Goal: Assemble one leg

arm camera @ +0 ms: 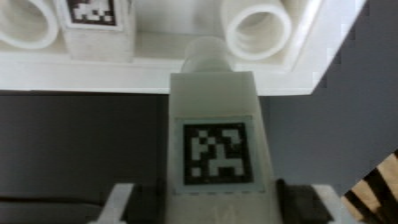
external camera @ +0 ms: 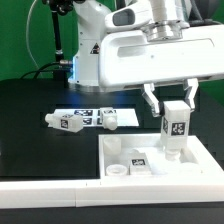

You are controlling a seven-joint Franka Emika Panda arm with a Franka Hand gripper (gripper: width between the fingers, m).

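Note:
The leg [external camera: 176, 127] is a tall white block with a black-and-white tag, held upright between my fingers. My gripper [external camera: 170, 104] is shut on its upper part. The leg's lower end is above the near right corner of the wide white tray-like piece [external camera: 150, 172]. In the wrist view the leg [arm camera: 217, 140] runs from my fingers [arm camera: 128, 203] toward the tray piece [arm camera: 169, 55], its tip by a round socket [arm camera: 254, 32]. The tip is not yet seated.
Two rounded white tagged pieces [external camera: 65, 121] [external camera: 110, 120] lie on the black table at the exterior view's left, in front of the marker board [external camera: 88, 113]. A small tagged part [external camera: 138, 160] and a white round piece [external camera: 118, 171] sit in the tray piece.

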